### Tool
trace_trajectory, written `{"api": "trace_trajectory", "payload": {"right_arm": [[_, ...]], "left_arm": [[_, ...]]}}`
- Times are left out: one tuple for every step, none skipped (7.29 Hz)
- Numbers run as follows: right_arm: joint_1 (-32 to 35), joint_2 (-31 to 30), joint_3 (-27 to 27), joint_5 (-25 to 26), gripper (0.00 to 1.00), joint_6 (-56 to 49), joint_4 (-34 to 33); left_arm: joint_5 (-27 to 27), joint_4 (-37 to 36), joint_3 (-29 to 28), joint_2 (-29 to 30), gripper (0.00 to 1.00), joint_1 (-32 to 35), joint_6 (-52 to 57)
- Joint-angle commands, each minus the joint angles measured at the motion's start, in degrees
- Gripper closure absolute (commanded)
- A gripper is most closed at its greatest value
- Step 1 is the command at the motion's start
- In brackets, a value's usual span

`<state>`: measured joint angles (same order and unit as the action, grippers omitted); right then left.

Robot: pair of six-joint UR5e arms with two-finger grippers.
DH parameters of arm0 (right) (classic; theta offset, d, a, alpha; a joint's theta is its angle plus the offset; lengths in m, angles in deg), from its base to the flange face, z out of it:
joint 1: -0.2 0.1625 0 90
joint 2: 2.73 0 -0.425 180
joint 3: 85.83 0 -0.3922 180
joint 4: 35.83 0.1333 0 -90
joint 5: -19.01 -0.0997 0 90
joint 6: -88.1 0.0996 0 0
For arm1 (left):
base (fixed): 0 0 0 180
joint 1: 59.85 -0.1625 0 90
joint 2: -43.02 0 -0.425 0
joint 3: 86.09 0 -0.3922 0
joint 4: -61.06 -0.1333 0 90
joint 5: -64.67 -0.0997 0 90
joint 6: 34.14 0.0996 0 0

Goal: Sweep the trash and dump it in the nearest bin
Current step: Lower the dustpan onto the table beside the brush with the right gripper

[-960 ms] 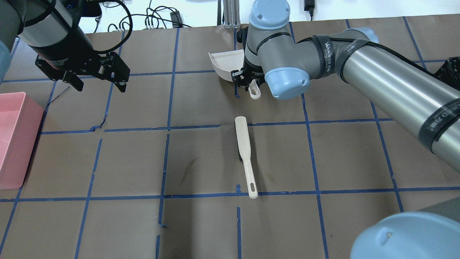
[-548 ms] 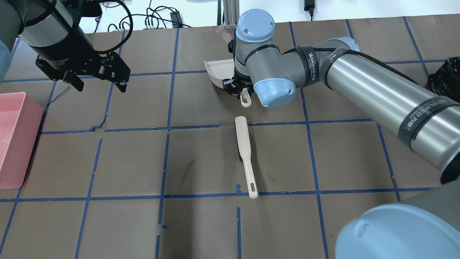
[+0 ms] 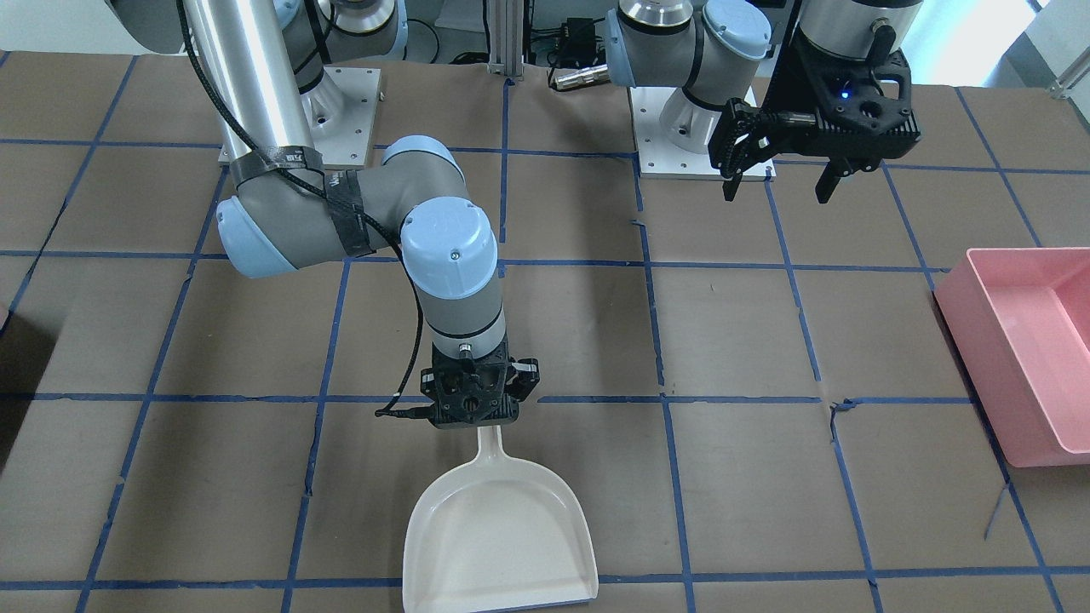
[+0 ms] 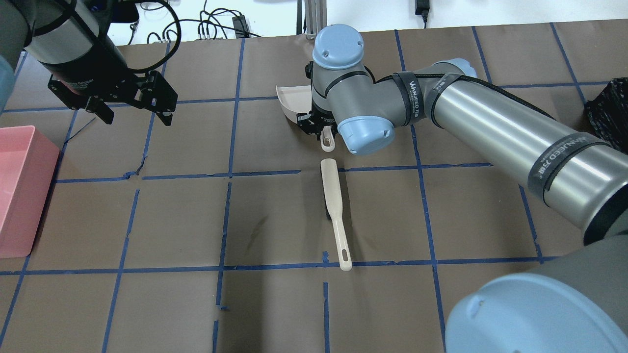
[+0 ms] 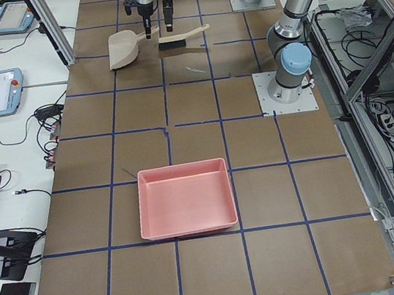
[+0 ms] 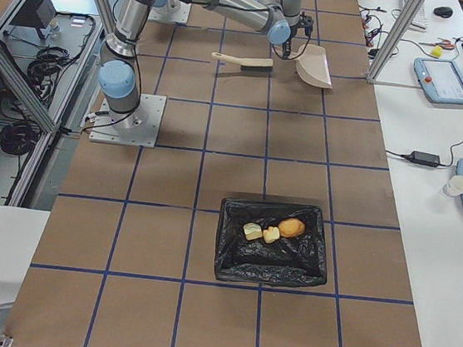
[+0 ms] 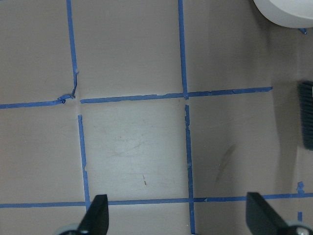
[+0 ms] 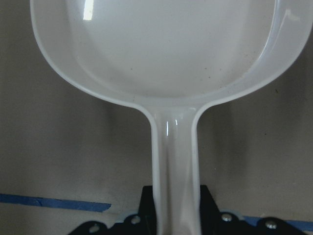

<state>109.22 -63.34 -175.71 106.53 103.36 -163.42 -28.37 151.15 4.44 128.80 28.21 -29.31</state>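
- A brown table [image 4: 196,220], marked into squares with blue tape [image 4: 265,172], was seen from over the robot's shoulders.
- Nearest the robot, a cream brush [image 4: 329,196] lay flat near the middle of the table. Its handle pointed back toward the robot and its dark bristles lay along one side.
- At the table's end on the robot's left stood a pink bin [image 5: 189,226], well apart from the brush.
- At the opposite end, on the robot's right, stood a black-lined bin [image 6: 230,261]. The trash lay inside it in a short row: a tan-orange lump [image 6: 291,227] and two pale yellow-green chunks [image 6: 252,231], close together, with the lump at one end.
- The left gripper [image 4: 138,117] hung above the table on the robot's left. Its fingers were spread wide with nothing between them, and only bare table and tape lay beneath.
- Just beyond the brush's head, the right gripper [image 8: 175,205] was clamped on the handle of a cream dustpan [image 3: 498,536].
- Farthest out, the dustpan's scoop stretched away from the robot, with its open mouth toward the far edge. Whether the pan touched the table could not be told.
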Motion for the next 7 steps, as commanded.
{"api": "trace_trajectory", "payload": {"right_arm": [[0.0,1.4,0.1,-0.1,0.01,0.4,-0.4],[0.0,1.5,0.4,0.1,0.00,0.6,0.0],[0.0,1.3,0.8,0.0,0.00,0.6,0.1],[-1.7,0.4,1.2,-0.2,0.00,0.6,1.3],[-2.6,-2.5,2.9,-0.3,0.00,0.6,6.8],[-4.4,-6.9,4.4,-0.3,0.00,-0.1,16.0],[-7.2,-12.5,4.4,-0.2,0.00,-0.9,25.6]], "left_arm": [[0.0,0.0,0.0,0.0,0.00,0.0,0.0],[0.1,0.0,0.0,0.0,0.00,0.0,0.0],[0.1,0.0,0.0,0.0,0.00,0.0,0.0],[0.1,0.0,0.0,0.0,0.00,-0.1,0.0],[0.1,0.0,0.0,0.0,0.00,-0.1,0.0],[0.1,-0.2,0.0,0.0,0.00,-0.1,0.0],[0.1,-0.2,0.0,0.0,0.00,0.0,0.0]]}}
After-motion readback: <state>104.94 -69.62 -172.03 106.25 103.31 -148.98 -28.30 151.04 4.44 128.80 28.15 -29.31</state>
